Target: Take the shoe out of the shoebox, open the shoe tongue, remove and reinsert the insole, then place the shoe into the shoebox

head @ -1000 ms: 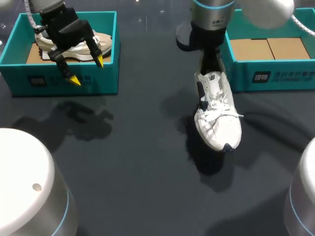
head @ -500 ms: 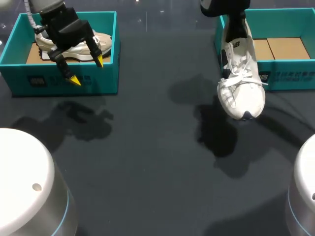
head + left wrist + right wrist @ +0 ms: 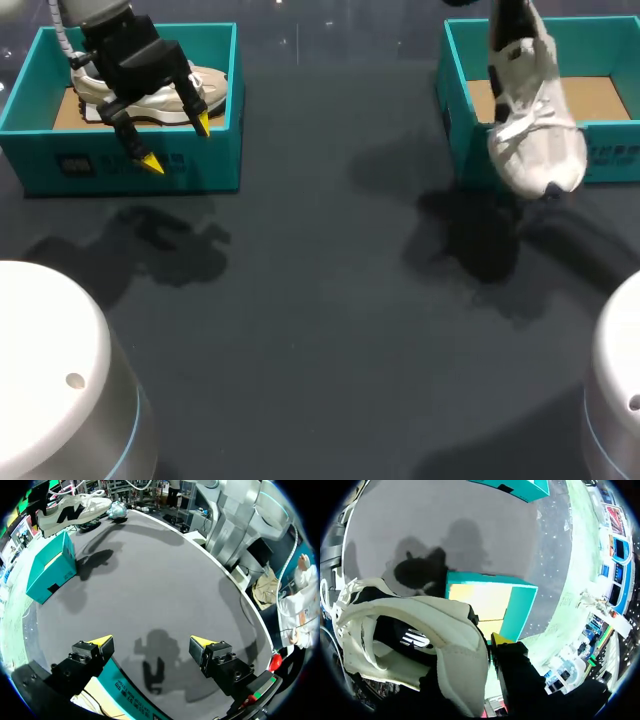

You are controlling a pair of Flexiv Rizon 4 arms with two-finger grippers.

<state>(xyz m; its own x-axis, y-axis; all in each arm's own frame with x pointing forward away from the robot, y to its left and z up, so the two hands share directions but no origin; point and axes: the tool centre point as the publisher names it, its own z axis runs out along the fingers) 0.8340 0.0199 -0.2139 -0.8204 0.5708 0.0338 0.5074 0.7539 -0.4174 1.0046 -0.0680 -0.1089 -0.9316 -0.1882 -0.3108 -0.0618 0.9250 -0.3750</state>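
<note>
A white sneaker [image 3: 535, 120] hangs toe-down in the air, over the front wall of the right teal shoebox [image 3: 610, 150]. My right gripper [image 3: 489, 647] is shut on the sneaker's heel collar [image 3: 465, 655]. One yellow tip shows outside the collar; the other finger is hidden inside the shoe. Below the gripper lies the shoebox [image 3: 517, 610] with its cardboard floor bare. My left gripper [image 3: 175, 140] hovers open above the front wall of the left teal shoebox [image 3: 120, 165]. In its wrist view the left gripper [image 3: 150, 642] holds nothing.
A beige shoe [image 3: 210, 85] lies inside the left shoebox, behind my left gripper. The dark table [image 3: 320, 300] stretches between the two boxes. From the left wrist, the right shoebox [image 3: 52, 567] and the hanging sneaker [image 3: 70, 507] show across the table.
My right arm has carried the sneaker from over the table's middle to the right and back, up over the right shoebox. The left arm has kept still.
</note>
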